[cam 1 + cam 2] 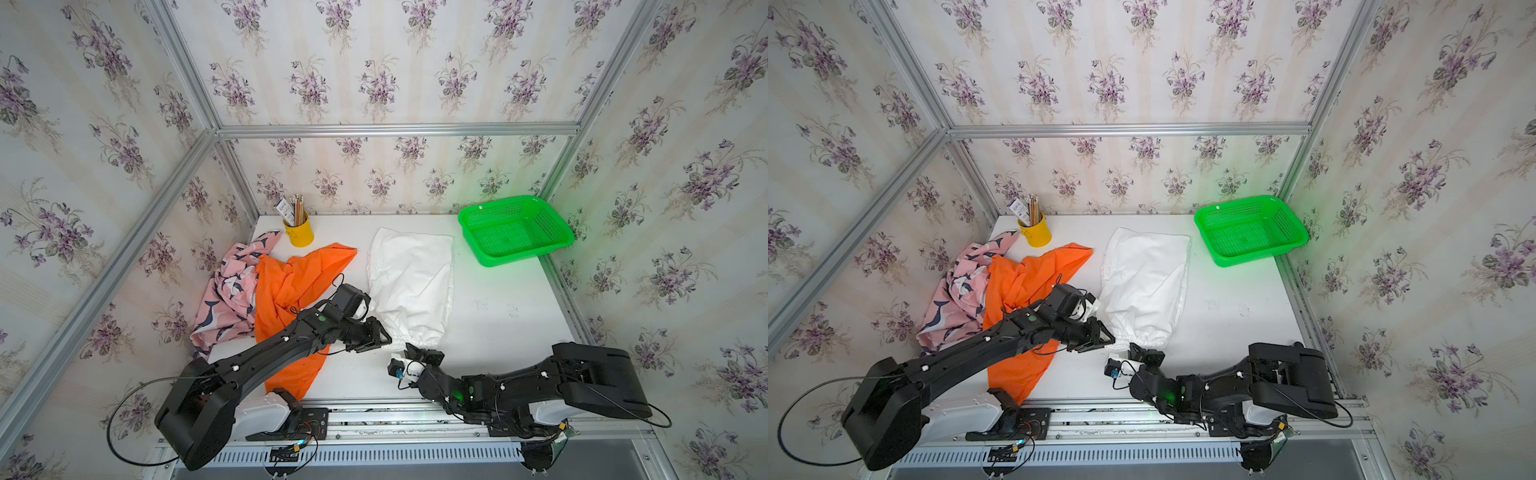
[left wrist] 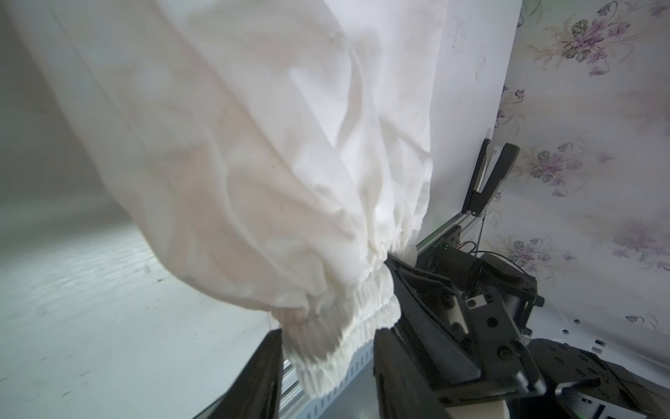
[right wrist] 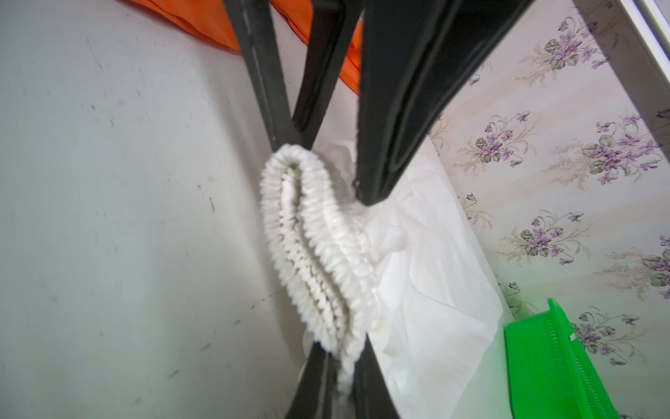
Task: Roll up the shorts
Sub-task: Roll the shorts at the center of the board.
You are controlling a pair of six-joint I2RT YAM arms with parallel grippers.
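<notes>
The white shorts [image 1: 411, 282] lie flat in the middle of the surface [image 1: 498, 324], with the gathered elastic waistband [image 3: 319, 246] toward the near edge. The right pincer [image 3: 342, 362] is closed tight on one end of that waistband, which bunches between its fingers. The left pincer [image 3: 330, 167] sits at the other end with its fingers partly apart. The band lies between them, and nothing shows them pinching it. In both top views the two pincers meet at the waistband near the middle of the near edge. The orange shorts [image 1: 291, 291] lie crumpled just left of the white pair, under the left arm. The pink whale-print shorts [image 1: 230, 291] are heaped against the left edge. A green basket [image 1: 552, 224] sits at the far right corner, and a yellow cup of pencils [image 1: 299, 235] stands near the far left corner.
</notes>
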